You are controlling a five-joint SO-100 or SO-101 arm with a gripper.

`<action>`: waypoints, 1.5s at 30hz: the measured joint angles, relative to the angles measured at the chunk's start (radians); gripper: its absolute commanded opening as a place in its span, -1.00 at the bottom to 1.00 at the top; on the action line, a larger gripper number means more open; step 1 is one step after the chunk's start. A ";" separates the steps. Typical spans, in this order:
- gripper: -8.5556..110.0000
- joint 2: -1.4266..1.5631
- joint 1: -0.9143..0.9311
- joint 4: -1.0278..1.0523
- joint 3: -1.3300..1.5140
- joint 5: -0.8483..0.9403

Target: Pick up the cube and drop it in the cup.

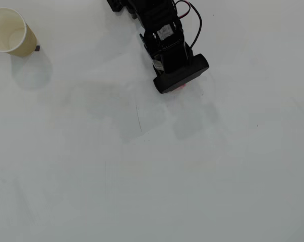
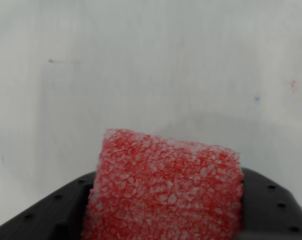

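Note:
The red-pink speckled cube (image 2: 166, 190) fills the bottom of the wrist view, pressed between the black fingers (image 2: 273, 205) of my gripper (image 2: 166, 210). In the overhead view the gripper (image 1: 181, 83) is at the top centre, pointing down, and only a sliver of the cube (image 1: 181, 87) shows under its lower edge. The cream paper cup (image 1: 9, 32) stands upright in the top left corner, far to the left of the gripper, with its mouth open and its inside pale.
The white table (image 1: 152, 171) spreads below and to both sides of the arm. A faint pencil-like line (image 1: 139, 118) and small specks mark it. A small dark mark (image 1: 37, 48) lies beside the cup's base.

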State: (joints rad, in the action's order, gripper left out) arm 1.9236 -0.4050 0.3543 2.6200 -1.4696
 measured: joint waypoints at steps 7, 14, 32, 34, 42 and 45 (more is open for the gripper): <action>-0.58 0.018 0.014 0.000 0.000 0.000; -0.58 0.104 0.092 0.000 0.006 0.000; -0.60 0.565 0.385 0.008 0.147 0.000; -0.61 0.603 0.436 0.021 0.147 0.008; -0.63 0.733 0.630 0.055 0.179 0.037; -0.63 0.775 0.693 0.074 0.198 0.040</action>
State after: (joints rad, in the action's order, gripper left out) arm 2.6983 0.2884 0.4280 2.8179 -1.4297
